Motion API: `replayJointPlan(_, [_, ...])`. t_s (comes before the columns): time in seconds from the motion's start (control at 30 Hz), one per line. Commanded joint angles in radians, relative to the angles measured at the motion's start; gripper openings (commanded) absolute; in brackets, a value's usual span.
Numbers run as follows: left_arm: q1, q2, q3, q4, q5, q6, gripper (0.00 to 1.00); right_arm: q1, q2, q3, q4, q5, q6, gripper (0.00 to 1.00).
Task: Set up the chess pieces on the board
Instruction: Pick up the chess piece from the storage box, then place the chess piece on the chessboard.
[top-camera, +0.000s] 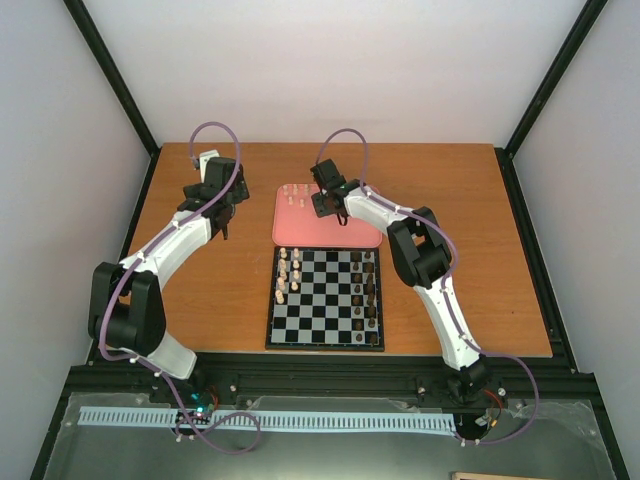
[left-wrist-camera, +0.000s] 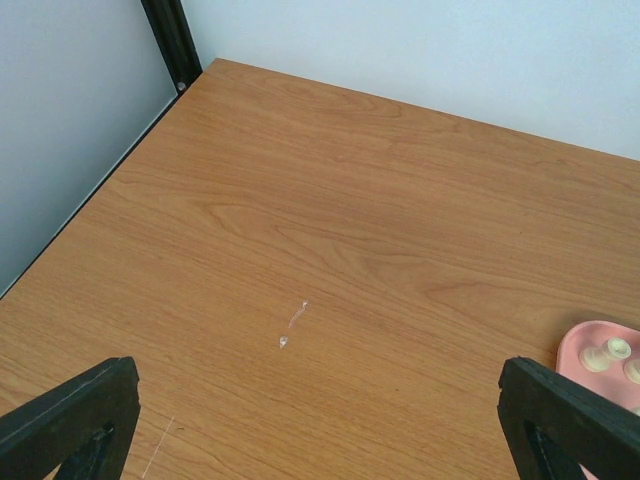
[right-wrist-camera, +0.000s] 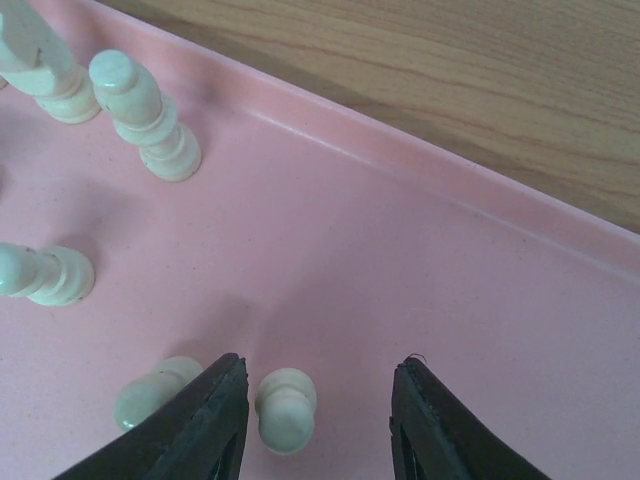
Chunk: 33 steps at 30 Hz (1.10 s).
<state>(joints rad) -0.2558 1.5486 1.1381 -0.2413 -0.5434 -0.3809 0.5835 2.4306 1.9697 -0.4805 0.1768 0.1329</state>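
We see a tiny cream piece (right-wrist-camera: 286, 408) (round-topped) inside the half-open right end effector (right-wrist-camera: 320, 378), not gripped; only the top view shows the board (top-camera: 325, 297).

Pretty bright, even light in all three views, just faint soft shadows by the cream chess pieces (right-wrist-camera: 145, 120) ahead of the jaws on the pink tray (right-wrist-camera: 420, 260), and the black fingers (right-wrist-camera: 200, 430) look slightly blurry up close.
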Motion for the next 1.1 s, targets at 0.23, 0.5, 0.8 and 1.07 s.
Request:
replayJointPlan(0.23, [-0.009,-0.006,0.038,-0.001,-0.014,0.013,1.00,-0.007,-0.015,0.033,-0.009,-0.002,-0.004,0.32])
replayJointPlan(0.5, [-0.009,-0.004,0.040,-0.002,-0.011,0.014,1.00,-0.007,-0.043,0.012,-0.012,-0.009,0.004,0.12])
replayJointPlan(0.8, [-0.010,-0.008,0.039,-0.004,-0.016,0.016,1.00,0.016,-0.280,-0.187,0.057,-0.006,0.009,0.10])
replayJointPlan(1.07, [-0.010,-0.012,0.038,-0.007,-0.015,0.018,1.00,0.210,-0.622,-0.581,0.161,-0.019,0.033,0.10])
